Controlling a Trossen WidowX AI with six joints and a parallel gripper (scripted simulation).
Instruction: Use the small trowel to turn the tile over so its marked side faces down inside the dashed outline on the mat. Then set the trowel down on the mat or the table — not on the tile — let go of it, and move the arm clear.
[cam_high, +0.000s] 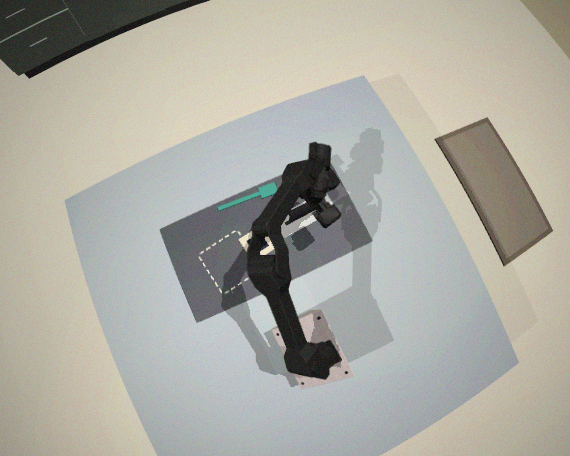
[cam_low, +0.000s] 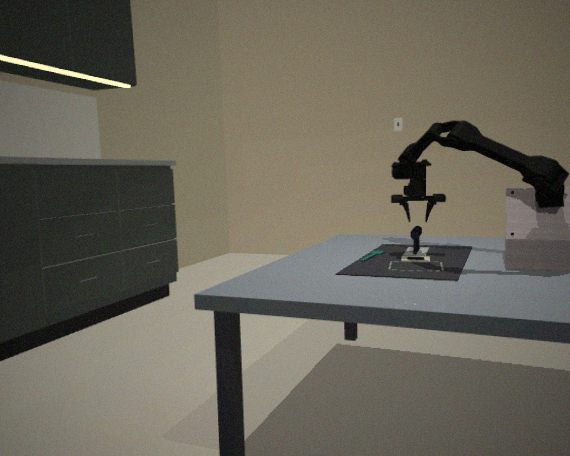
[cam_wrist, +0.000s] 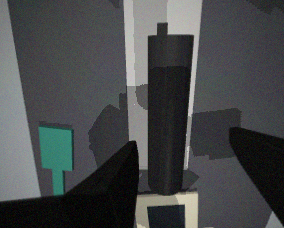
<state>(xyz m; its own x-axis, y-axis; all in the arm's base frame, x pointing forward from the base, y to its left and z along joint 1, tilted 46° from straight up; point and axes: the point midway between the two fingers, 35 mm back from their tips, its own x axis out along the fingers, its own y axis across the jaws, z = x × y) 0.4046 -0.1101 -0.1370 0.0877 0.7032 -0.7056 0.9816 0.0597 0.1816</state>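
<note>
So the dark-handled trowel (cam_high: 301, 213) (cam_low: 416, 239) (cam_wrist: 170, 115), assuming that's the right tool, is on the mat right below the claw (cam_high: 319, 200) (cam_low: 418, 221) (cam_wrist: 182, 141), handle sticking up. Claw's open, nothing in it, fingers either side of the handle in the wrist view, long axis crosswise to the finger gap. I'd go down, then close. Marked tile (cam_high: 243, 241) (cam_low: 407, 258) (cam_wrist: 192, 211) is off toward the claw's dashed-outline side; teal tool (cam_high: 268, 190) (cam_low: 372, 256) (cam_wrist: 56, 148) is left in the wrist view.

Top looks down, exterior sideways from afar; both share the mat (cam_high: 182, 260) (cam_low: 360, 269).
</note>
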